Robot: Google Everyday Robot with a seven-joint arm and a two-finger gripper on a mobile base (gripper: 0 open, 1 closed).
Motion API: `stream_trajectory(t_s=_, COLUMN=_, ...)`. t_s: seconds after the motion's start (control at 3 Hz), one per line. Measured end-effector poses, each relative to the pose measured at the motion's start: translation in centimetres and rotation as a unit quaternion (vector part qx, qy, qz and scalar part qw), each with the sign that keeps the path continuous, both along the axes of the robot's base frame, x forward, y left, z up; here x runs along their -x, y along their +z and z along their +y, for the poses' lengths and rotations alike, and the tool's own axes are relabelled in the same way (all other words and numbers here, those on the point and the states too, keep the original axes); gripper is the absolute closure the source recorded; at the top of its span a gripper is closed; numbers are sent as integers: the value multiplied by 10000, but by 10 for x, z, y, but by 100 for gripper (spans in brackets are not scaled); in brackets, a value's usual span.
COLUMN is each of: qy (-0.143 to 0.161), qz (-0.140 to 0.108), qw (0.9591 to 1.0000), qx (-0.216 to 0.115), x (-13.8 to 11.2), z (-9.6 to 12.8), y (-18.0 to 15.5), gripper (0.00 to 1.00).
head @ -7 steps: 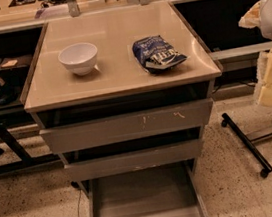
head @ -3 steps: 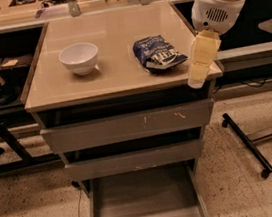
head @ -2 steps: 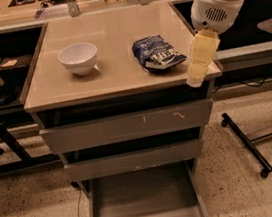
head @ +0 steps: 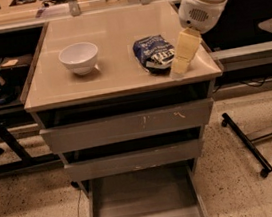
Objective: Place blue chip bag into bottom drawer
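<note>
The blue chip bag (head: 154,53) is seen lying flat on the tabletop (head: 116,78), near the right edge. It is crinkled and a bit puffy. It is judged to be very light and soft, and the chips inside could be crushed if it is squeezed hard. The shiny foil may be slippery too. It is best pinched gently at a crinkled edge or across the puffy middle, so that it is not dropped or squashed.

The hand (head: 180,65) is held just beside the bag, on the bag's right side, low over the tabletop and tilted down toward the front edge. Nothing is seen to be held in it. How far open it is cannot be told from here. Whether the bag is touched by it cannot be told either.

A white bowl (head: 79,57) is set on the left part of the tabletop, well apart from the bag.

Under the tabletop 3 grey drawers are seen. The top 2 are shallow, with flat fronts. The bottom drawer (head: 144,200) is pulled out far, and its grey inside can be seen. The bag has not been picked up yet, so the task is judged to be at its start
</note>
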State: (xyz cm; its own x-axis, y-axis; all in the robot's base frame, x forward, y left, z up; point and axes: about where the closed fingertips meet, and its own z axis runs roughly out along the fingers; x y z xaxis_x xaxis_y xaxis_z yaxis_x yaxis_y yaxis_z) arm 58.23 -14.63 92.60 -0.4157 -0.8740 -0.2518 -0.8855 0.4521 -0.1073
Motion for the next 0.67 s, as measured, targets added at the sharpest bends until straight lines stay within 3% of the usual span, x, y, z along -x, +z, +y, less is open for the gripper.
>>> stream_trajectory(t_s=0.67, qy=-528, qz=-10, qw=9986, qx=-45, x=-59, z=19, y=-14, gripper=0)
